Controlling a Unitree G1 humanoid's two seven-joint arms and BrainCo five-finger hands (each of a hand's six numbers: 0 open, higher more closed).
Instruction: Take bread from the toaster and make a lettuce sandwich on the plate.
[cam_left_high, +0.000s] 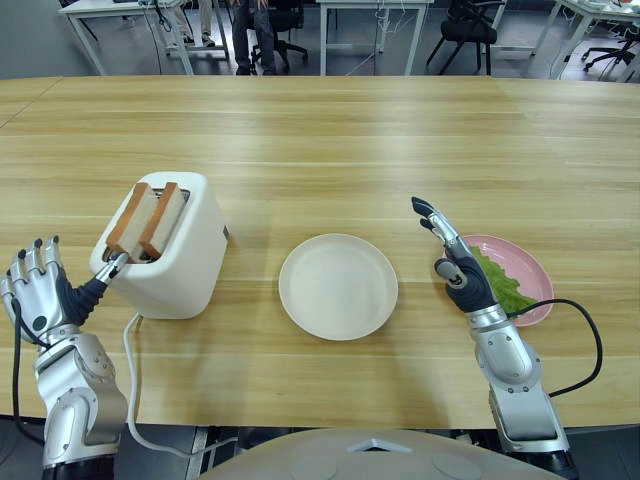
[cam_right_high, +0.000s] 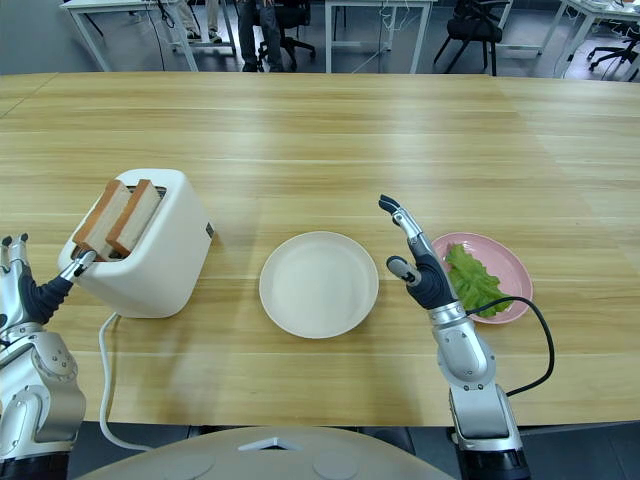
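Left eye view: the toaster (cam_left_high: 172, 252) stands on the worktop (cam_left_high: 320, 130) at 9 o'clock from the empty white plate (cam_left_high: 338, 286). 2 slices of bread (cam_left_high: 147, 220) stand up out of its slots, leaning slightly, with their upper halves exposed. The left hand (cam_left_high: 36, 290) sits at 8 o'clock from the toaster, its fingers upright and spread and holding nothing. 1 digit reaches to the toaster's top edge at the foot of the near slice.

The bread is likely light, dry and fairly stiff, but crumbly. The best hold would be a gentle pinch across the flat faces of the exposed top half, then a straight lift so that it does not catch in the slot.

Right eye view: the right hand (cam_right_high: 421, 268) is raised at 3 o'clock from the white plate, fingers extended and empty. Just beyond it, at its 3 o'clock, the lettuce (cam_right_high: 472, 282) lies on a pink plate (cam_right_high: 512, 262). The leaf looks limp, thin and easily torn, so it is best picked up by a light pinch at its near edge.
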